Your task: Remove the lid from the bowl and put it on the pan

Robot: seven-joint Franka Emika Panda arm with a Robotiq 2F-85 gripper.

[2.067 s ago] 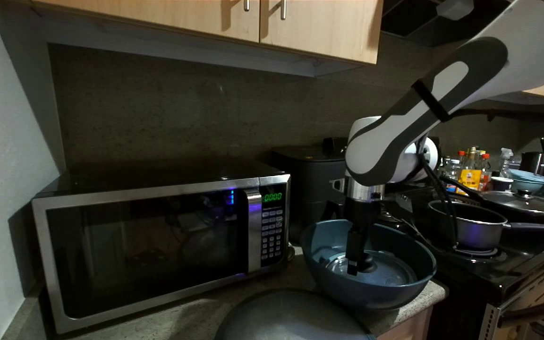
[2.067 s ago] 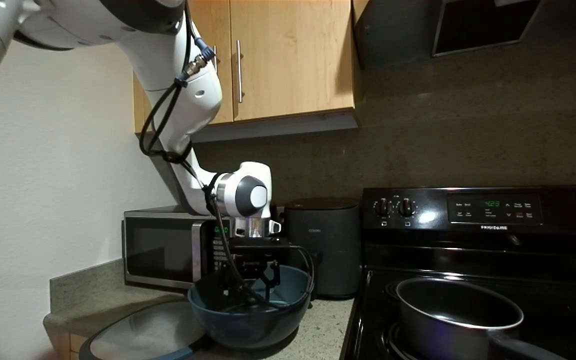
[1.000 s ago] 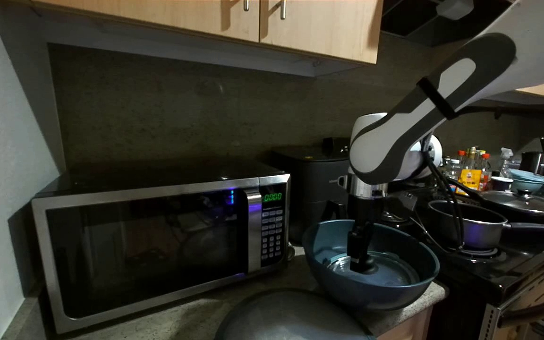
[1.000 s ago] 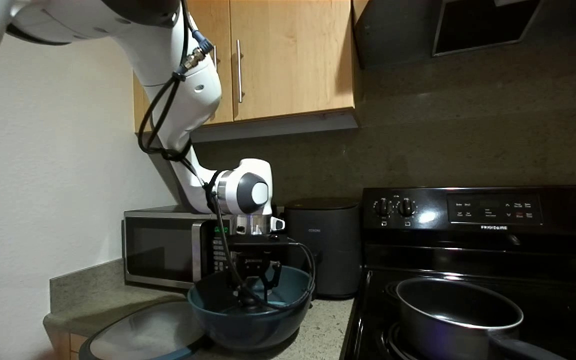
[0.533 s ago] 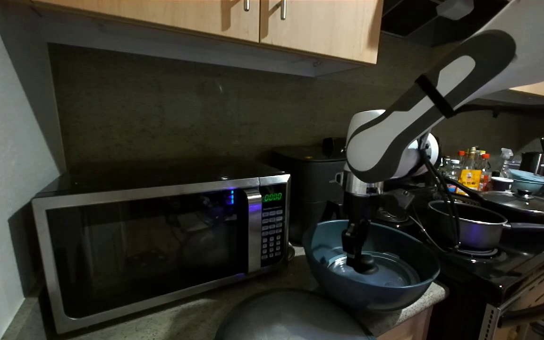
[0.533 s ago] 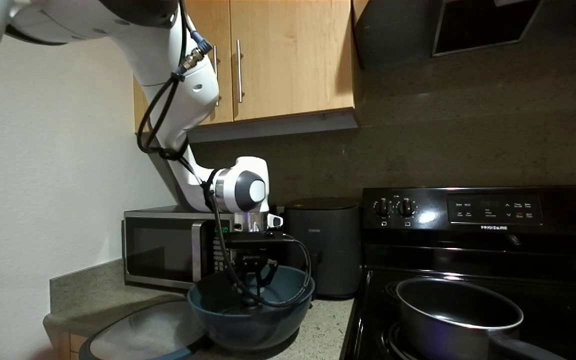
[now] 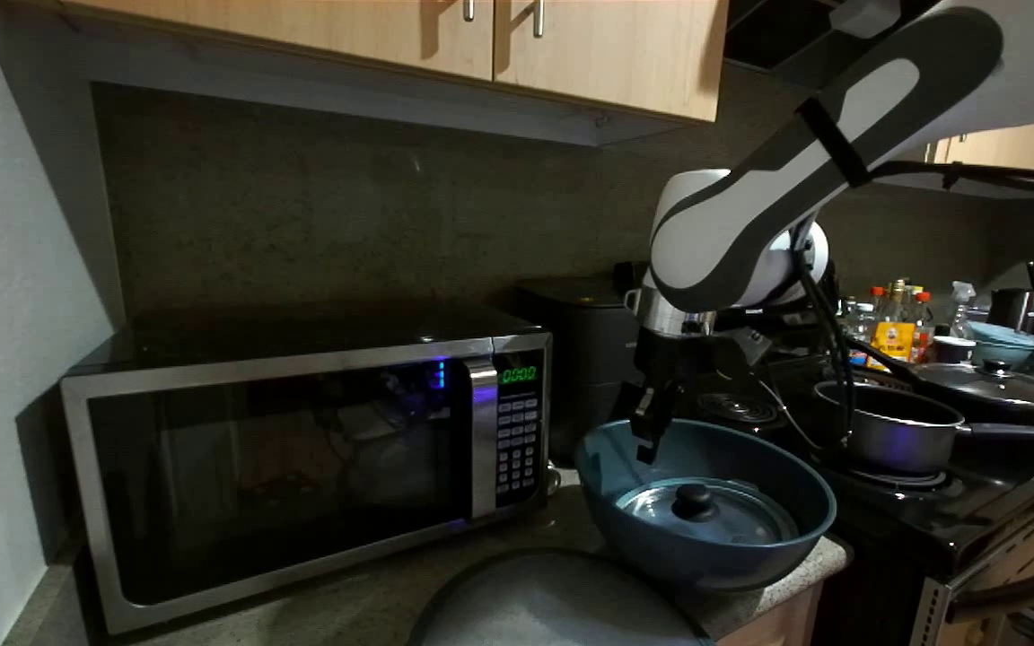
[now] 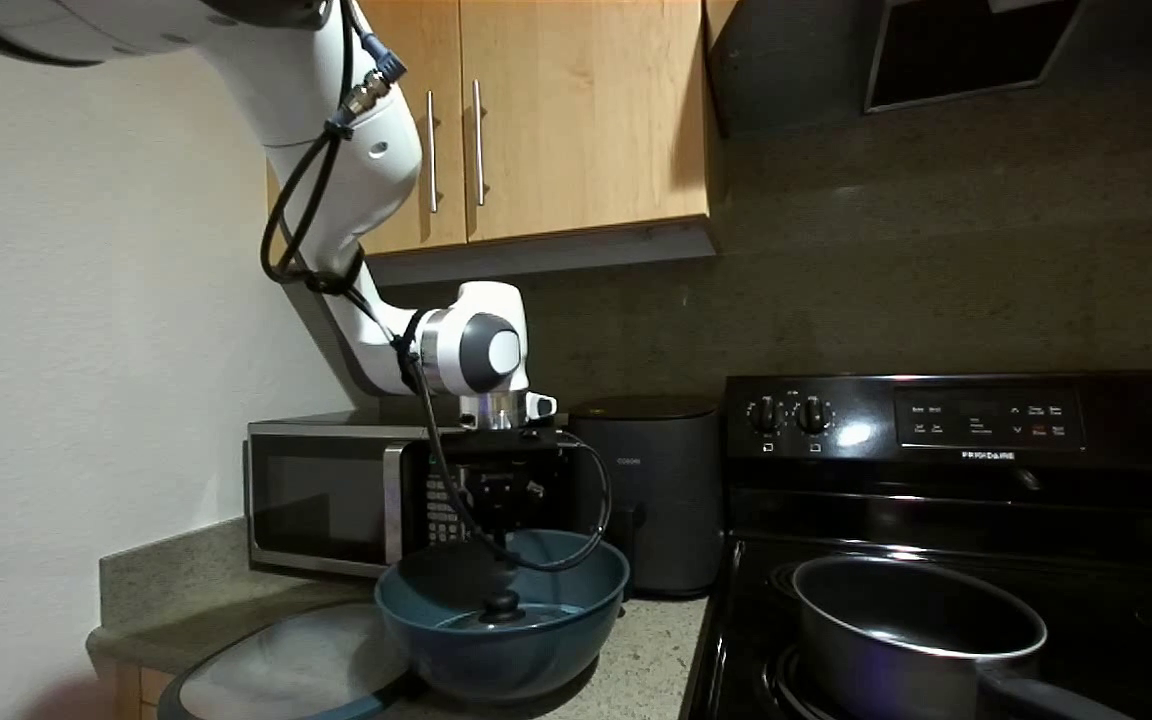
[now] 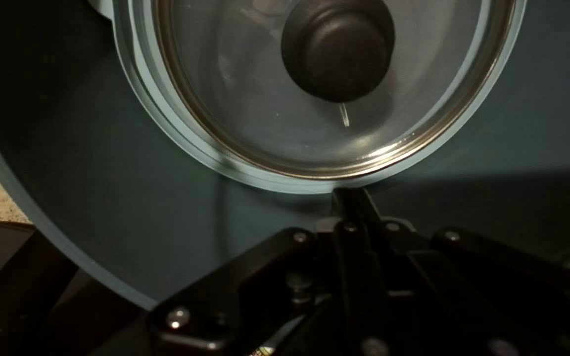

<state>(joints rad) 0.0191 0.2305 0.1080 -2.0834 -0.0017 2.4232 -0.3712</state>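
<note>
there are two stovetop pans [image 7: 898, 444], one large bowl [image 7: 705, 567], perhaps three lids [image 7: 722, 516].

Kitchen corner. Left: plain pale wall [image 8: 116, 350], faintly textured. Far side: mottled brown-grey backsplash [image 7: 346, 206], runs on right behind the range [image 8: 1116, 570], black and glossy. Pale wood cupboards [image 8: 586, 120] hang overhead, slim upright metal handles [image 8: 479, 140]; dark hood [image 8: 966, 60] right of them, above the range. Speckled grey-beige counter [image 8: 656, 640] below, low upstand [image 8: 166, 572] along the left wall; wood-fronted base unit [image 7: 773, 621] beneath. Light low, uneven: dimmer under the cupboards and at the left wall's far end; white glare [image 8: 854, 433] on the range's panel [image 8: 1126, 415].
</note>
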